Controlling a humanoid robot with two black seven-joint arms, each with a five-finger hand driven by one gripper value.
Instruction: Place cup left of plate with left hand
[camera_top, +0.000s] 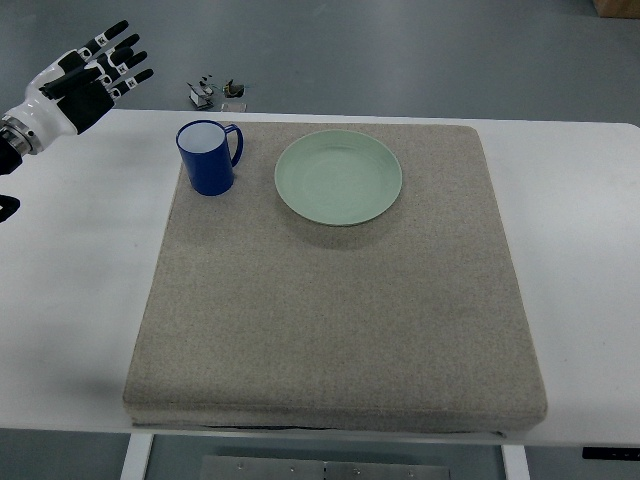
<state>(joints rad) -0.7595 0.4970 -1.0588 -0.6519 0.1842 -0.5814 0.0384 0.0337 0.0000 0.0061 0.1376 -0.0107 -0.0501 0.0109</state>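
On the mat, far left corner: the blue cup (207, 158) stands upright, its white inside showing and its handle turned toward the plate.
Plate: the pale green plate (338, 177) lies flat on the far half of the mat, just to the right of the cup; the two sit near each other with a strip of mat between them, not touching.
Mat: a thick beige mat (330, 320) covers most of the desk top, squared to the desk edges.
Desk: the white desk (70, 260) shows as bare margins on the left and right of the mat and a narrow strip along the far edge.
Left robot hand: the left robot hand (92, 72) hangs at the upper left of the view, over the far left corner of the desk and beyond its edge, well apart from the cup.
Hand state: its black fingers (125, 62) are stretched out and spread apart, pointing up and to the right, holding nothing.
Left arm: the white wrist runs in from the left edge of the view.
Floor: past the far edge of the desk, a few small grey metal parts (215, 91) lie on the grey floor, too small to identify.
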